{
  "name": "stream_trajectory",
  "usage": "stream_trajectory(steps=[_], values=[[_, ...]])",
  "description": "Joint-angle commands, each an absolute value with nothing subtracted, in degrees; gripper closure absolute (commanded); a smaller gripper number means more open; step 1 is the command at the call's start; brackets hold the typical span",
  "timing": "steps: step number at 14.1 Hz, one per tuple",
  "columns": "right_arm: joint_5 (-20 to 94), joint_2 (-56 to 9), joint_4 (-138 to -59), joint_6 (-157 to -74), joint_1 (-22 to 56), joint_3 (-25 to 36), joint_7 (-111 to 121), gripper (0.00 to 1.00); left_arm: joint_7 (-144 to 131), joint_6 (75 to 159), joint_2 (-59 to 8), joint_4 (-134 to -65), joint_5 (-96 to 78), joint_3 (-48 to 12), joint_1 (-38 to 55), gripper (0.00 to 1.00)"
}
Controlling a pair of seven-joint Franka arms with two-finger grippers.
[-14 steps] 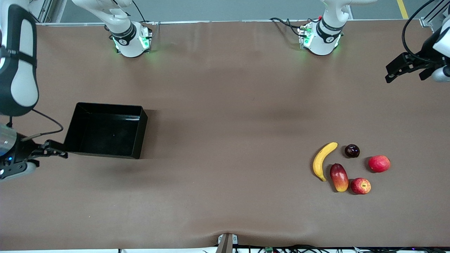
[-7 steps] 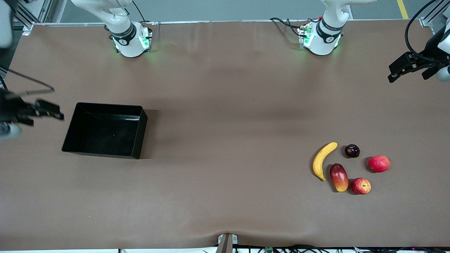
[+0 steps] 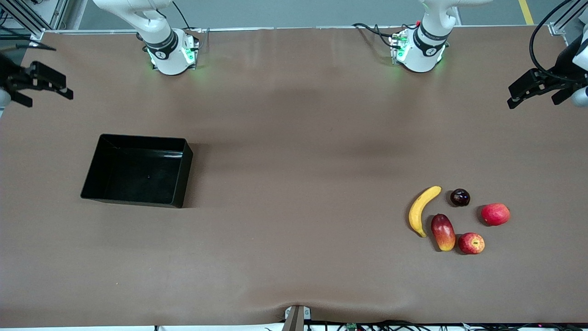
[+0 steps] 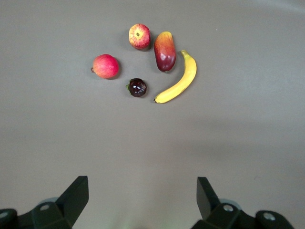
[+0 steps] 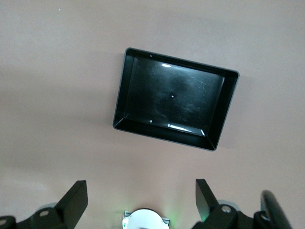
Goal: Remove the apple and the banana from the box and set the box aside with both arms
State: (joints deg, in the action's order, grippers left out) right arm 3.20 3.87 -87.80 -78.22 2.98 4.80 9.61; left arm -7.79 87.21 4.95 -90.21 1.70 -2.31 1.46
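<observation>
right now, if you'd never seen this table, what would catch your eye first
The glossy black box sits empty toward the right arm's end of the table. Toward the left arm's end lies a cluster of fruit: the yellow banana, a red-and-yellow mango, the small apple, a pinkish-red fruit and a dark plum. The right gripper and left gripper hang open at the table's ends, holding nothing.

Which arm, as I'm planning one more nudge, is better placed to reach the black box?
Probably right: the right pincer hangs open at the table's edge near the box, while the left pincer, also open, is at the banana's end.
</observation>
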Motion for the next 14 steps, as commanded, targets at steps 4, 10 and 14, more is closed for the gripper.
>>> stream_trajectory(steps=[4,10,14], values=[[1.5,6.9,-93.1,-83.7,0.9,5.2,8.7,0.0,-6.9,88.2,6.3,-91.1,2.0,-2.3,1.3,0.0],[0.0,3.8,-88.5,-82.8,1.0,5.0,8.8,0.0,-7.3,88.0,5.8,-90.0,2.7,-2.5,1.8,0.0],[0.1,3.7,-88.6,-82.8,1.4,4.9,8.6,0.0,-7.4,87.7,5.5,-90.1,2.8,-2.6,1.9,0.0]])
